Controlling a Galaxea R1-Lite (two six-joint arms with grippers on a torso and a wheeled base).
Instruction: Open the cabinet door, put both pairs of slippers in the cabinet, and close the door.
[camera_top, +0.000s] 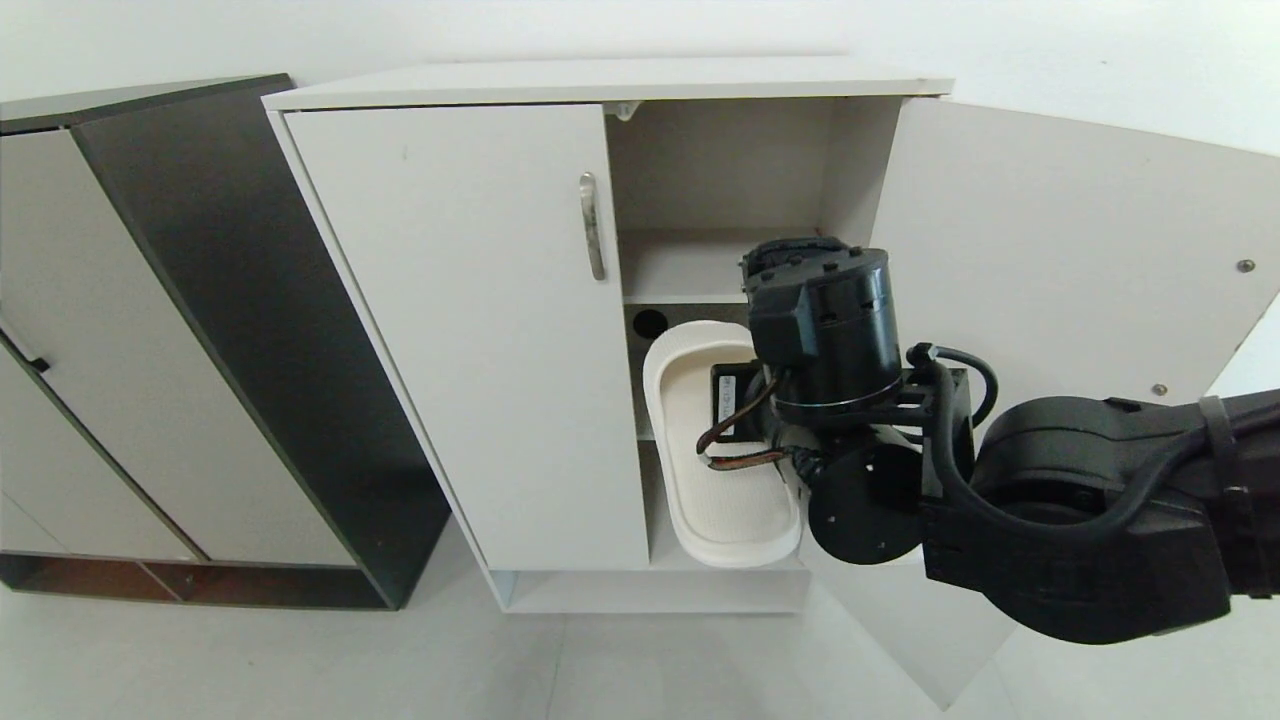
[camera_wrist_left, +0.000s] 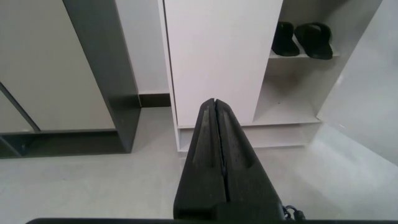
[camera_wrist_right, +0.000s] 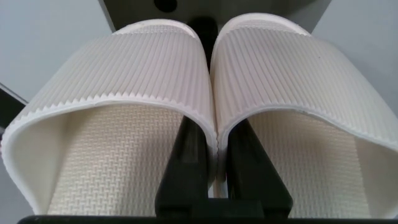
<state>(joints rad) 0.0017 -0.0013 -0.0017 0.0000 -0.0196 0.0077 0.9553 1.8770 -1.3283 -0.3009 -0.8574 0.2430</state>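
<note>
White slippers (camera_top: 725, 470) are in the air in front of the cabinet's open side, toes toward the back and heels toward me.

Right gripper (camera_wrist_right: 214, 180) is clamped on the two inner side walls of the pair, pinching them together, so not released yet.

Black slippers (camera_wrist_left: 303, 39) already sit side by side on the cabinet's shelf (camera_top: 680, 270).

Cabinet's right-hand door (camera_top: 1060, 250) is swung wide open; its left-hand door (camera_top: 500, 420) is closed.

Left gripper (camera_wrist_left: 214, 124) is out in front of the cabinet, well apart from it, fingers pressed together, holding nothing.

Status, as I read it: door opened, first pair stowed, second pair nearly placed. Left to do: set down, let go, pull the arm clear of the cabinet, swing the right-hand door closed.
</note>
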